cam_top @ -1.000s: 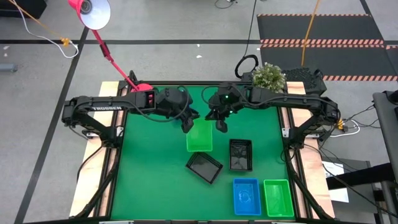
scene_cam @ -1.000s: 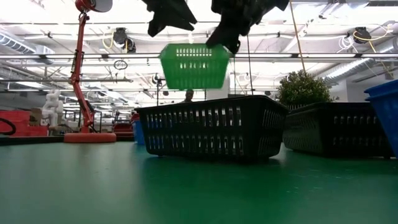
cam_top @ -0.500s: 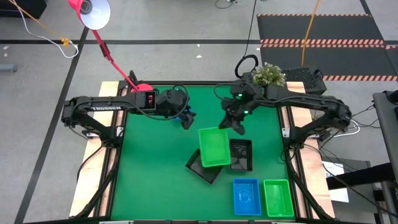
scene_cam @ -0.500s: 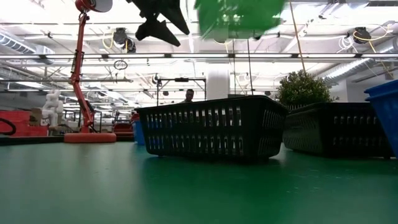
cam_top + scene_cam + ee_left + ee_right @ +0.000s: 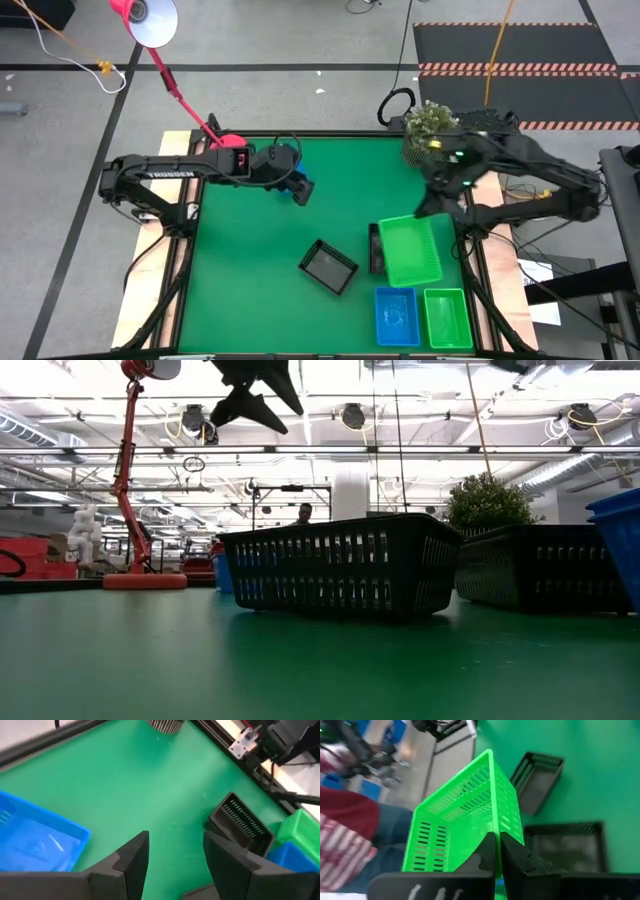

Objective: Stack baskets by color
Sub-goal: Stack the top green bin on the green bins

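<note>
Your right hand is clenching the rim of a green basket, its two fingers pressed together on the mesh wall. It is carrying that basket in the air over the right side of the worktop, tilted, above a black basket that it is mostly covering from above.

Your left hand is hanging released and empty, fingers parted, above the far left part of the worktop, well apart from the baskets.

Counting what is showing from above: two green baskets, two black ones and two blue ones. The second green basket is sitting at the near right corner, touching or just beside the blue basket on its left. The second black basket is lying alone, turned at an angle, near the middle. The left wrist view is also showing the second blue basket close under that hand; you cannot tell from it where on the worktop this one lies.

The blue basket near the corner and the angled black basket are looking empty.
</note>
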Robot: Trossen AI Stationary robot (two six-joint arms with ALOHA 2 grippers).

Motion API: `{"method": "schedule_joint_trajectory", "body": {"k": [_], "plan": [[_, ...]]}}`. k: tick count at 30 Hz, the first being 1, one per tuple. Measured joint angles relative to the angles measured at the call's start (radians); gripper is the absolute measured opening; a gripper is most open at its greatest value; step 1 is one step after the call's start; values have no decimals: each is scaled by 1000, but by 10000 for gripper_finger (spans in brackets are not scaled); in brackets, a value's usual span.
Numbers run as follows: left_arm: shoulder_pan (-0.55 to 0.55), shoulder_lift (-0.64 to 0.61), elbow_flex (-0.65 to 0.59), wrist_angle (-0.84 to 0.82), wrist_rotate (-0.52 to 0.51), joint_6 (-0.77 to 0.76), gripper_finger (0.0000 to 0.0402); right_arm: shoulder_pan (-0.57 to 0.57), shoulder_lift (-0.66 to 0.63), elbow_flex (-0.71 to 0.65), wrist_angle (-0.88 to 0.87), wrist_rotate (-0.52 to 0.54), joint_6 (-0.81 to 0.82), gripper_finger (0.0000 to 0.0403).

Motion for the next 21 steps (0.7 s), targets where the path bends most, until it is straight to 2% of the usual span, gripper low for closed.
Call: {"method": "schedule_joint_trajectory", "body": {"k": [6,12,18,21], "plan": [[-63,0,0,0,-1,-119,186,54,-234,-92,-25,-20,261,0],[-152,7,0,2,-77,-179,186,140,-453,-182,-30,121,476,0],[-181,8,0,14,-115,-265,186,154,-538,-283,-12,157,477,0],[-192,8,0,38,-117,-293,186,153,-549,-358,9,131,445,1]]}}
